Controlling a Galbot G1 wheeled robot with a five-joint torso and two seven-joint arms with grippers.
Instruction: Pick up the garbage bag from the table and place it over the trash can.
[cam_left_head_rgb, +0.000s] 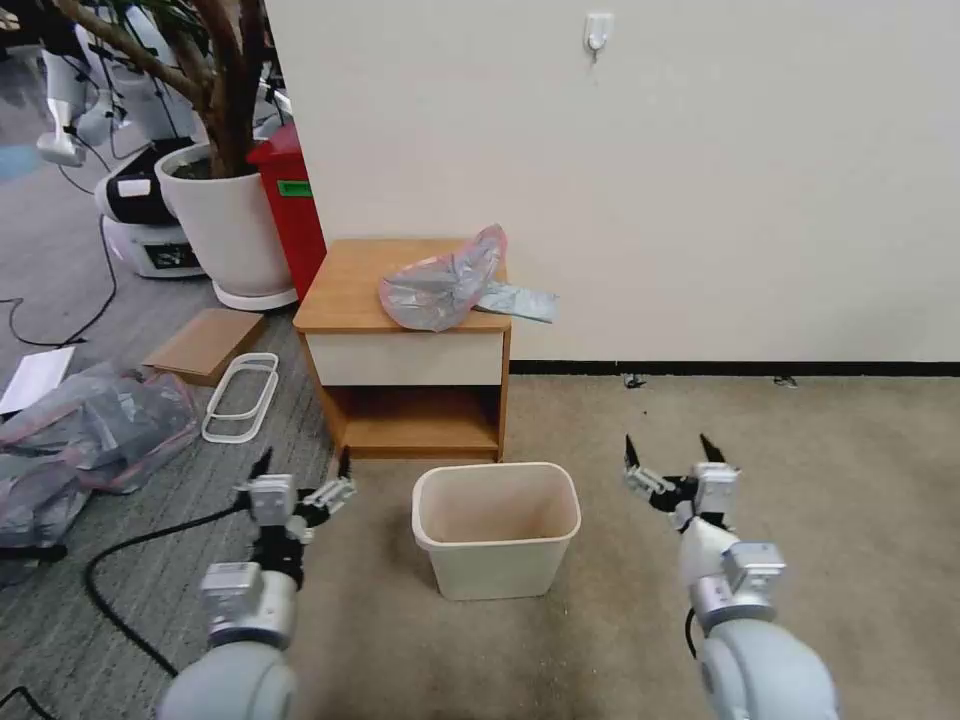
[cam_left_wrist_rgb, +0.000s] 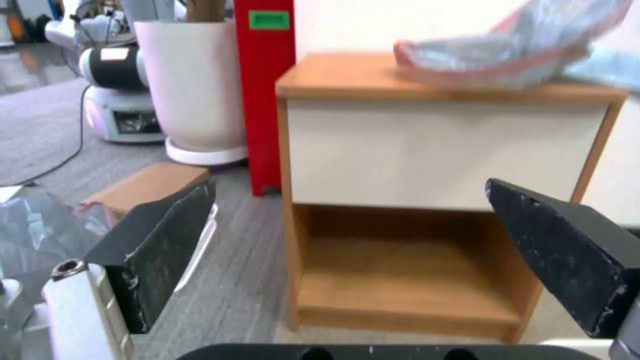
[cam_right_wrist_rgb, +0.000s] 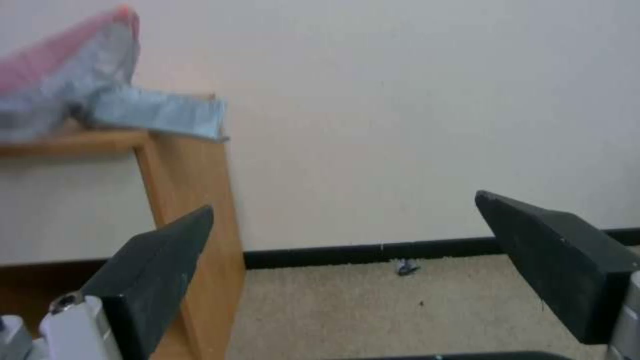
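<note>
Head view gives me the tabletop (cam_left_head_rgb: 350, 285) as landmark, the trash can (cam_left_head_rgb: 496, 528) on the floor just before it, and the garbage bag (cam_left_head_rgb: 440, 285) crumpled on its right half, one flap trailing rightward over the edge. Both end effectors hang low with fingers spread wide and empty, left end effector (cam_left_head_rgb: 298, 478) below the tabletop's left corner, right end effector (cam_left_head_rgb: 668, 465) well off to its right. I judge the bag up and ahead of both, the left slightly nearer.

The table (cam_left_head_rgb: 350, 290) carries the garbage bag (cam_left_head_rgb: 440, 285), overhanging its right edge.

Robotics lab: parked robot (cam_left_head_rgb: 150, 215), floor cables (cam_left_head_rgb: 120, 590), carpet
</note>
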